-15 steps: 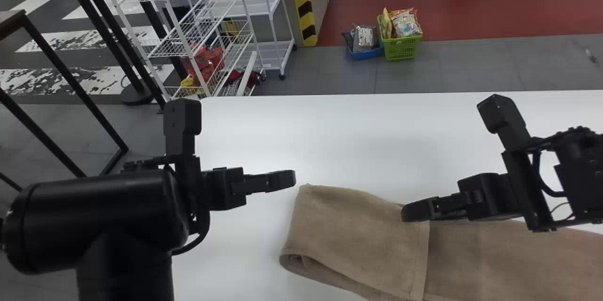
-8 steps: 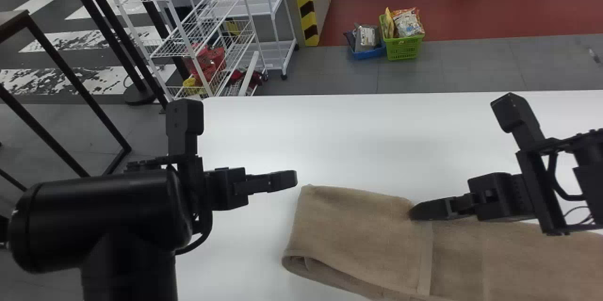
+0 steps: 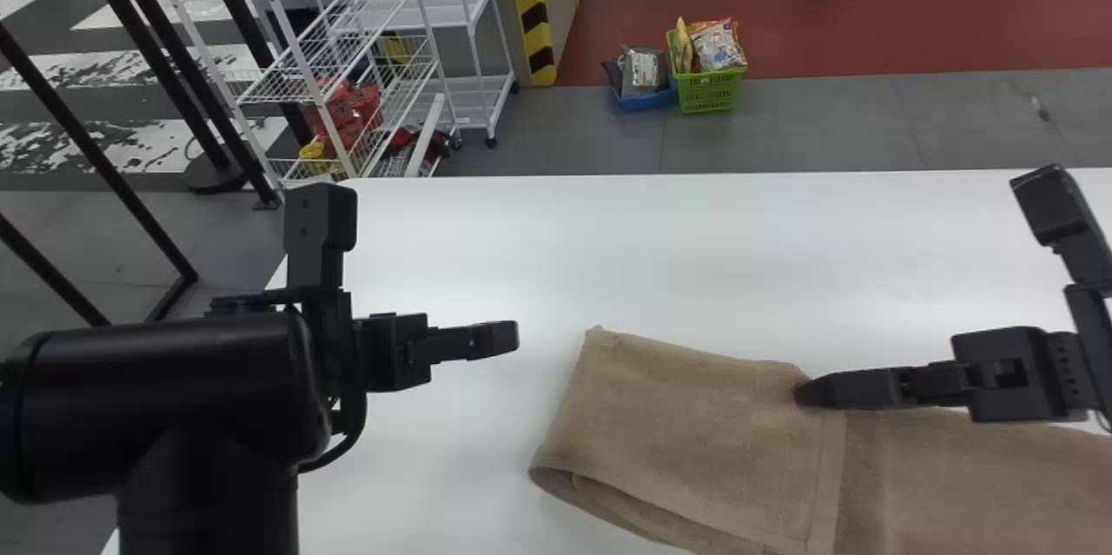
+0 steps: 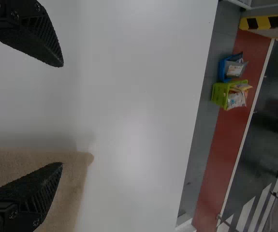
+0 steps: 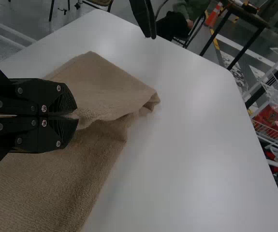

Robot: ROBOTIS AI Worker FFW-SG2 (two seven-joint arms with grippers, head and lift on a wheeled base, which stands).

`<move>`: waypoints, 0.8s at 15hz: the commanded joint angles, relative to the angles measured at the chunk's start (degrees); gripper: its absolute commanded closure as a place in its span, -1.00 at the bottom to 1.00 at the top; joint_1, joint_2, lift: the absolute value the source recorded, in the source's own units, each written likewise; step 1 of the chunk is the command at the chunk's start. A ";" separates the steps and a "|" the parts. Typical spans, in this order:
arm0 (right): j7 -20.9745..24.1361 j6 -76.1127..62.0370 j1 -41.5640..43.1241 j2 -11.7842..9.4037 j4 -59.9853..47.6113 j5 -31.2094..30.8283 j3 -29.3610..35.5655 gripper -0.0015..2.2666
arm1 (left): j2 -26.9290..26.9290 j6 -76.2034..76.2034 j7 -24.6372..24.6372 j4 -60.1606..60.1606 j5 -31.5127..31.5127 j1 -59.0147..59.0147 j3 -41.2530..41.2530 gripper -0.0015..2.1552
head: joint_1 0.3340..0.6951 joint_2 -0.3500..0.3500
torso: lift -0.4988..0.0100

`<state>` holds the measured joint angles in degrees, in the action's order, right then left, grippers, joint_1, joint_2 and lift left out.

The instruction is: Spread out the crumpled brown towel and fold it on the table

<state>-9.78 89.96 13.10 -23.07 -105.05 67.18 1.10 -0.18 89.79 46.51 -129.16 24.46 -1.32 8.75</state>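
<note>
A folded brown cloth towel is being pinched by the black two-fingered right gripper; the black left gripper is being held unclenched.

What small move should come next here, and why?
Probably the right claw should draw the folded flap slightly to the robot's right: its fingers are shut on the flap's edge, which ends partway along the towel, with more cloth stretching beyond.

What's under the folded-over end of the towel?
More of the same towel, showing as curled layers at the fold's near left corner. Anything deeper between those layers is covered, as is the patch of table beneath.
</note>
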 commanded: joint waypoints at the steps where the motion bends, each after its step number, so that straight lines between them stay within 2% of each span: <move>1: -1.56 0.12 -1.58 -1.98 -1.04 4.36 3.47 0.30 | 0.32 0.24 -0.81 1.72 0.50 -0.70 -0.66 -0.92 | 1.00 0.55 | 0.46; 4: -2.61 0.12 -2.99 -4.00 -1.65 7.44 6.28 0.30 | 0.32 0.24 -1.07 2.16 1.11 -1.05 -1.19 -0.92 | 1.00 0.50 | 0.46; 9: -12.81 0.12 -10.72 -12.35 -2.09 7.44 17.88 0.30 | 0.32 0.24 -0.98 2.24 1.99 -2.37 -1.71 -0.92 | 1.00 0.33 | 0.46; 10: -14.39 0.12 -12.39 -13.76 -2.01 7.26 19.90 0.30 | 0.32 0.24 -1.25 2.59 1.99 -2.46 -2.15 -0.92 | 1.00 0.21 | 0.46; 12: -19.93 0.12 -15.12 -15.69 -1.57 4.18 25.17 0.30 | 0.32 0.24 -1.95 3.39 1.99 -2.46 -2.59 -0.92 | 1.00 0.10 | 0.46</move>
<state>-27.99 89.96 -0.19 -37.33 -106.82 73.36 22.77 -0.18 89.79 44.80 -126.33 26.46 -3.74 6.47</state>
